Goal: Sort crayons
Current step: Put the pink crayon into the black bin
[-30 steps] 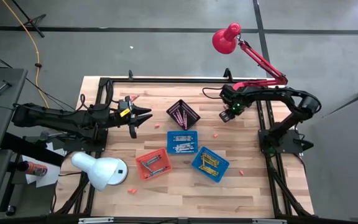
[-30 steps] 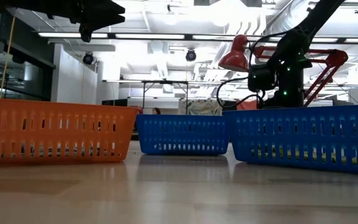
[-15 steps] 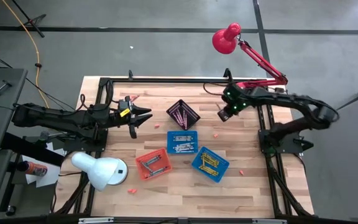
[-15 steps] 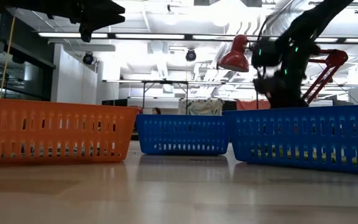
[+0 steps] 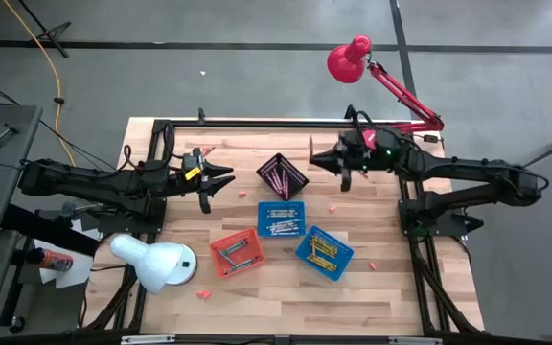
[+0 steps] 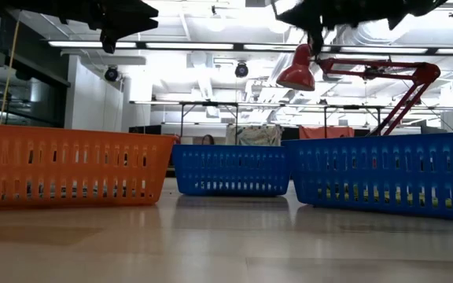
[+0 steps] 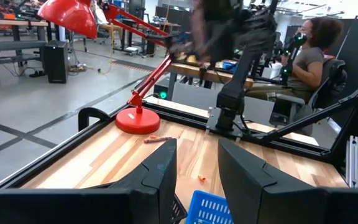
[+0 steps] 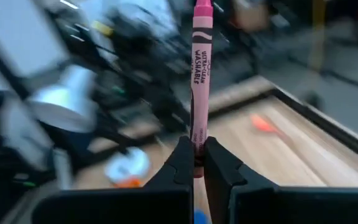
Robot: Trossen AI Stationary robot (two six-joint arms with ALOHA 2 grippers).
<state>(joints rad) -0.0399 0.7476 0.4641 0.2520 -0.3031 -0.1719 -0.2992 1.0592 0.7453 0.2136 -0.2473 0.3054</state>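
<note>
Crayon [image 8: 201, 81] number one is pink, and the right gripper [image 8: 196, 163] pinches it tight at its bottom end. In the right wrist view it stands straight up out of the fingers, pointing away from the claw. Black writing runs along its wrapper, but I cannot read the words for sure. From above, the right gripper [image 5: 320, 159] hangs high over the back of the table [image 5: 381, 287], just beside the black basket [image 5: 282, 175], and a thin pink bit sticks out at its tip.

There are four baskets. The black basket has pink crayons in it. Two blue baskets [image 5: 281, 218] [image 5: 323, 252] and one orange basket [image 5: 236, 252] sit in front of it, each with some crayons inside. I cannot count the ones inside.

A few loose crayons lie on the wood: one small one [image 5: 332, 205] near the blue baskets, one [image 5: 374, 264] toward the right side, one [image 5: 202, 293] near the front, and one [image 5: 207, 150] at the back left.

The left gripper [image 5: 224, 179] waits at the left, up off the table, with its fingers partly apart and nothing in them.

There are two lamps: a red lamp [image 5: 349, 57] at the back right and a white lamp [image 5: 151, 262] at the front left. A person [image 7: 303, 53] sits in a chair past the table.
</note>
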